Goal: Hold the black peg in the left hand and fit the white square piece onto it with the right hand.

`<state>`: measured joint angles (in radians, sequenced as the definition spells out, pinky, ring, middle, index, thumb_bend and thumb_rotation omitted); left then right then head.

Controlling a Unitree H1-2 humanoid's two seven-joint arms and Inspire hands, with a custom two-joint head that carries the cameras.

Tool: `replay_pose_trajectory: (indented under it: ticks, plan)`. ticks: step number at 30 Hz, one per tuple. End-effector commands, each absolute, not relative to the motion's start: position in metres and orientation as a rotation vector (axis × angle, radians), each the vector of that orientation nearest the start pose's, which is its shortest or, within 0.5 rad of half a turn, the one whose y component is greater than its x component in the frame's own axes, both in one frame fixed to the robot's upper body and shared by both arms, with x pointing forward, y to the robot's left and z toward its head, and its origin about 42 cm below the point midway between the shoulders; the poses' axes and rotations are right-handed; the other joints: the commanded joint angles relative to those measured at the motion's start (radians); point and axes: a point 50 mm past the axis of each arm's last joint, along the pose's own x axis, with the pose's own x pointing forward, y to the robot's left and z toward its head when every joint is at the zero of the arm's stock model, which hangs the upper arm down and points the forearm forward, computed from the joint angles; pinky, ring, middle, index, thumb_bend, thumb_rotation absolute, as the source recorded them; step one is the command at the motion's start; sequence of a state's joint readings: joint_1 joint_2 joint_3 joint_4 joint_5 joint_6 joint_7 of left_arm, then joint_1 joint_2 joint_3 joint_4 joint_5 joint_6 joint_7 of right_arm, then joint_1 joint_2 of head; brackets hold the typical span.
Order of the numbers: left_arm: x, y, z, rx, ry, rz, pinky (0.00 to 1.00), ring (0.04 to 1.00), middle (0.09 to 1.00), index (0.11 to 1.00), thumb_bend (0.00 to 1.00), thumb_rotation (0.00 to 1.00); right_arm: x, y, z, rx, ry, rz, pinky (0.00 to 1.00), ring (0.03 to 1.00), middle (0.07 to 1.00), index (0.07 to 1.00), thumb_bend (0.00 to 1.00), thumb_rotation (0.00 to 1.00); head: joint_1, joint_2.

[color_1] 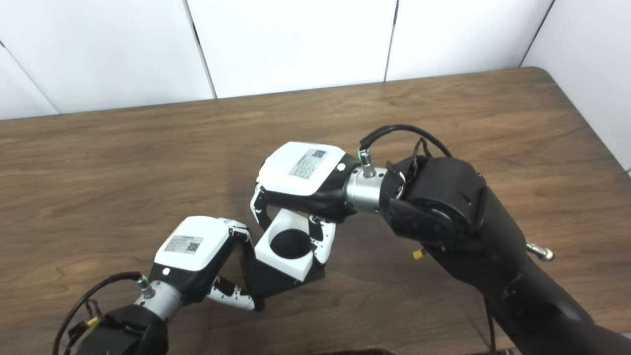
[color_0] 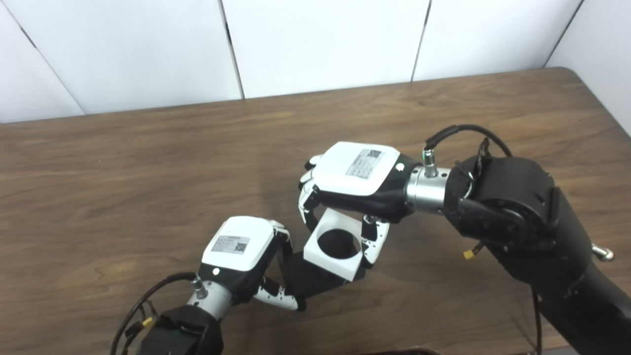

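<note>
Your right hand [color_0: 352,185] grips the white square piece [color_0: 335,245] from above, fingers [color_0: 372,241] closed on its sides. Your left hand [color_0: 241,256] is closed on the black peg [color_0: 308,278], low over the wooden table [color_0: 148,172]. The white piece is held above the peg's black base, its round hole facing up toward the camera, tilted slightly. To seat it well, keep the left hand steady and press straight along the hole's axis, without twisting. The peg's own shaft is hidden, so its axis cannot be told.
</note>
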<state>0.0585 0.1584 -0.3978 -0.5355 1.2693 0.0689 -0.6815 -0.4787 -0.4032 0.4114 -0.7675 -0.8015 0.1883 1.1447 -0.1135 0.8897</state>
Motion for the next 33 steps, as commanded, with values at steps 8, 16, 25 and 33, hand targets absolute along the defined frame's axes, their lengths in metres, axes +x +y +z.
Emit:
replay_pose_trajectory:
  ticks: [8, 16, 25, 33]
  plan:
    - [0.218, 0.142, 0.178, 1.43, -0.113, -0.642, 0.78, 0.819, 0.786, 0.493, 0.51, 0.06, 0.267, -0.146, 0.331, -1.556, -0.55, 0.901, 0.95, 0.871, 0.752, 0.484, 0.52, 0.13, -0.001, 0.003]
    - [0.216, 0.142, 0.178, 1.422, -0.12, -0.641, 0.78, 0.815, 0.78, 0.492, 0.51, 0.06, 0.269, -0.145, 0.33, -1.558, -0.552, 0.89, 0.96, 0.87, 0.747, 0.484, 0.52, 0.13, -0.001, 0.003]
    - [0.215, 0.141, 0.178, 1.421, -0.121, -0.641, 0.78, 0.817, 0.779, 0.492, 0.51, 0.06, 0.274, -0.147, 0.329, -1.562, -0.535, 0.873, 0.95, 0.865, 0.74, 0.484, 0.52, 0.13, -0.004, 0.004]
    - [0.213, 0.142, 0.179, 1.422, -0.128, -0.641, 0.77, 0.812, 0.774, 0.491, 0.51, 0.06, 0.281, -0.153, 0.325, -1.586, -0.5, 0.862, 0.96, 0.865, 0.742, 0.484, 0.52, 0.13, -0.005, 0.007]
